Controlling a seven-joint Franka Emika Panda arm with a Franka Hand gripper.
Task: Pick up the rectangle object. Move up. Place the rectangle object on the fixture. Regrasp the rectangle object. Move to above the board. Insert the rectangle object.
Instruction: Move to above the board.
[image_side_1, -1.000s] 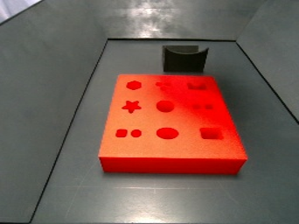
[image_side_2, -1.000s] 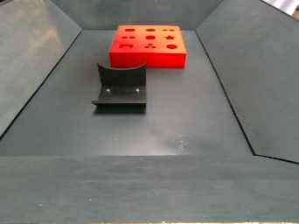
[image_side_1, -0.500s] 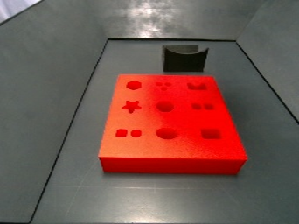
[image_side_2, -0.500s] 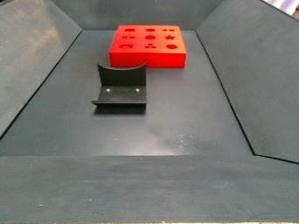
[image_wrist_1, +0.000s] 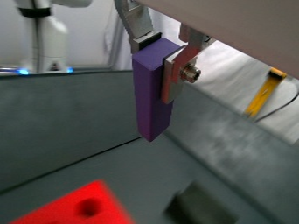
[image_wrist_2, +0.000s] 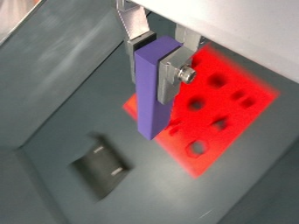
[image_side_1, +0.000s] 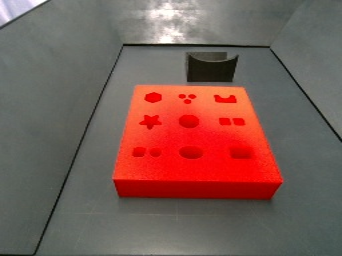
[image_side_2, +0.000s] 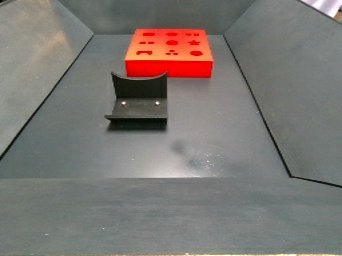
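The board (image_side_1: 195, 139) is the largest thing in both side views, a thick orange-red slab lying flat on the dark grey floor (image_side_2: 201, 150) of the bin, its top cut with darker shapes: a hexagon, a star, circles, ovals and squares. In a wrist view the board (image_wrist_2: 216, 101) appears far beneath the arm, again showing round and square cut-outs. The fixture (image_side_1: 211, 67) stands just beyond the board's far edge in a side view, a dark boxy holder with a curved notch on top; seen from the opposite end, the fixture (image_side_2: 138, 98) sits apart from the board on a flat base plate. The rectangle object (image_wrist_1: 153, 90) is a long, smooth purple-violet block with square edges, held upright high above the board and the fixture (image_wrist_2: 105, 164). The gripper (image_wrist_2: 156, 55) is closed on the block's upper end, its silver finger plates (image_wrist_1: 181, 72) pressed against opposite faces, most of the block's length hanging free beneath them. The gripper does not appear in either side view.
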